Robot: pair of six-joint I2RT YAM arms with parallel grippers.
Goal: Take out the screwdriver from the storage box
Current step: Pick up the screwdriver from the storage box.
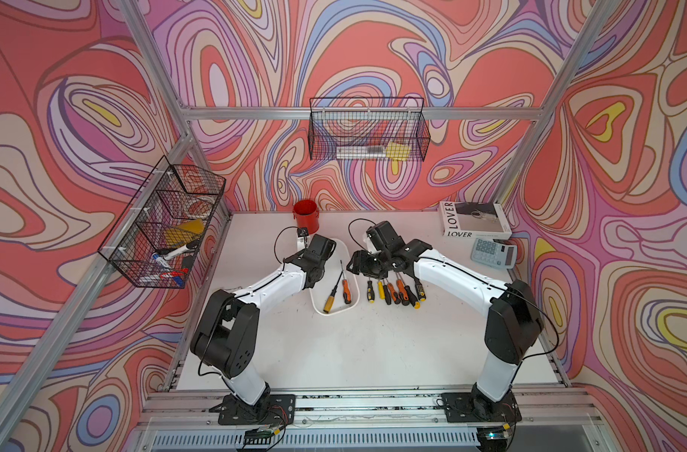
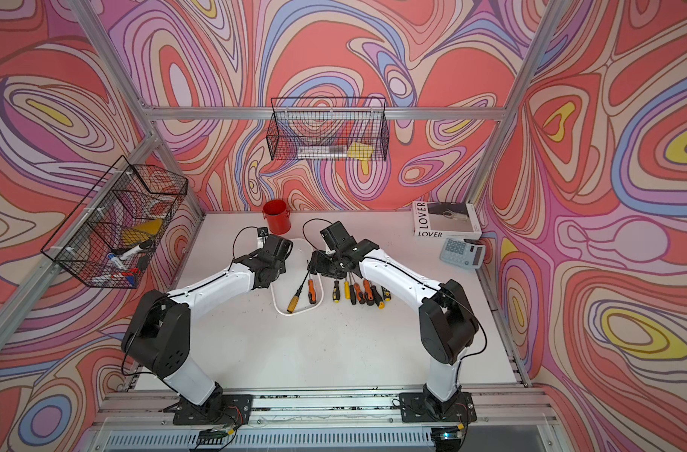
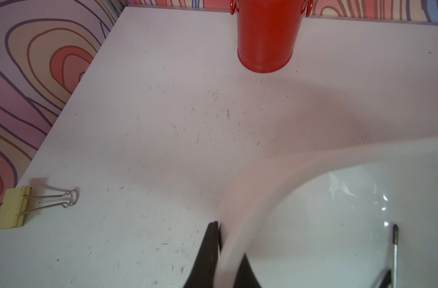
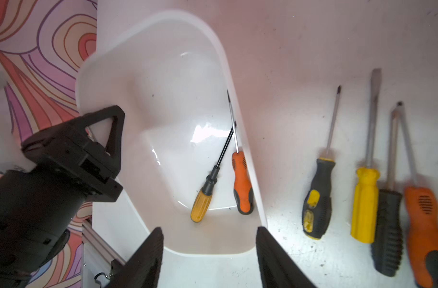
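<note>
The white storage box (image 1: 336, 311) (image 2: 295, 312) lies mid-table between both arms. Two screwdrivers rest in it: an amber-handled one with a black shaft (image 1: 329, 303) (image 4: 200, 205) and an orange-and-black one (image 1: 346, 291) (image 4: 241, 184) against the right wall. My left gripper (image 3: 221, 232) is shut on the box's left rim (image 3: 250, 189); in both top views its wrist hides the fingers. My right gripper (image 4: 210, 229) (image 1: 360, 266) hangs open well above the box's right side, with nothing between its fingers. Both screwdriver handles lie ahead of its fingertips.
Several more screwdrivers (image 1: 396, 291) (image 4: 362, 199) lie in a row right of the box. A red cup (image 1: 305, 216) (image 3: 266, 37) stands behind it. A book (image 1: 472, 221) and calculator (image 1: 493, 253) sit back right. A binder clip (image 3: 13, 208) lies near the left wall. Wire baskets (image 1: 367, 129) (image 1: 163, 223) hang above.
</note>
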